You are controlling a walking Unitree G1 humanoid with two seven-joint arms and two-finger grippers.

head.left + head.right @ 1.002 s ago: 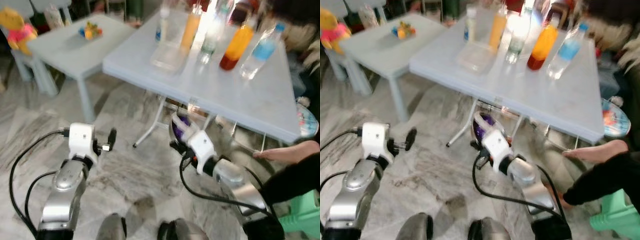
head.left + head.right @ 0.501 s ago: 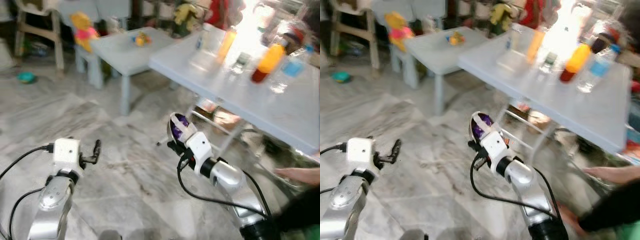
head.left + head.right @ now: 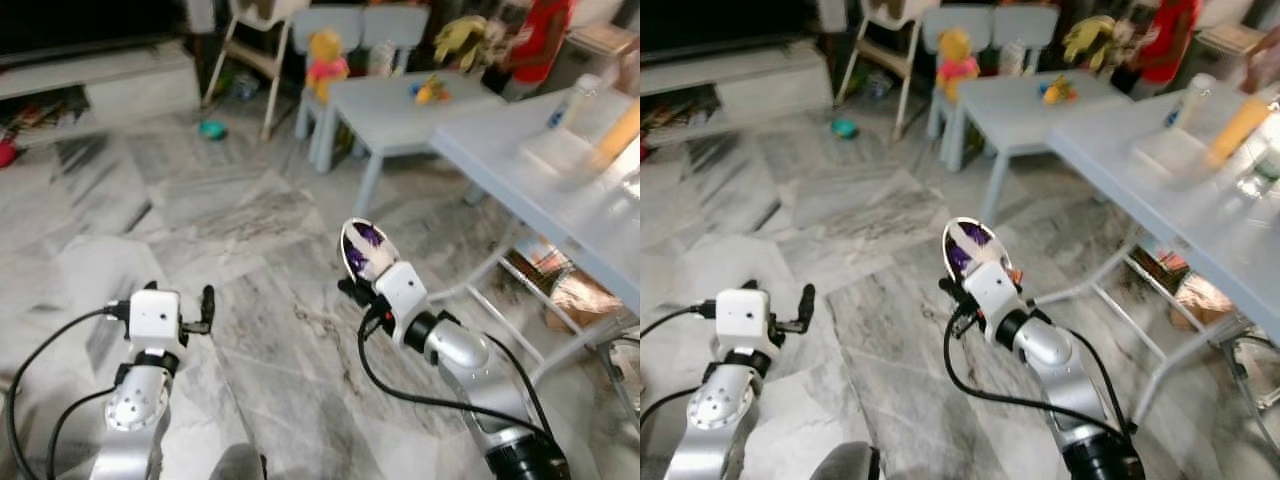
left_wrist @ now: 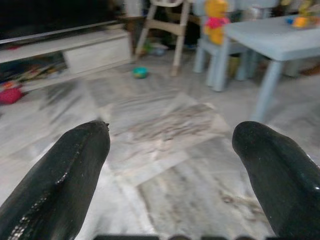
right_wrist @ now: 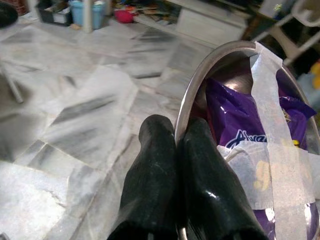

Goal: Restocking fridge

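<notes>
**Q:** so where was the bowl at that point, and what were the grippers doing?

**Me:** I had the right gripper [image 5: 175, 150] pinched onto the rim of the metal bowl [image 3: 968, 243], one finger on the outside and one on the inside of the steel edge. The bowl was up in the air over the marble floor [image 3: 250, 250], tipped up on its edge with the open side facing me. Inside it sat a purple packet [image 5: 240, 125], strapped in by strips of white tape [image 5: 272, 150] crossing the mouth of the bowl.

**Q:** and the left one?

**Me:** The left gripper [image 4: 170, 160] was carrying nothing, fingers spread wide, held at about table-top height and pointing out into the room, well apart from the bowl.

**Q:** what else was in view?

**Me:** A big grey folding table [image 3: 1160, 190] ran along my right side, with a clear container [image 3: 1170, 150], an orange bottle [image 3: 1237, 125] and a white bottle [image 3: 1192, 95] near its far edge, all blurry. Beyond it was a small grey kids' table [image 3: 400, 105] with a little toy [image 3: 430, 90] on top, and a yellow stuffed bear [image 3: 325, 55] on a chair just beside its far corner. A low white cabinet [image 3: 100, 90] stood against the wall at far left.
</notes>
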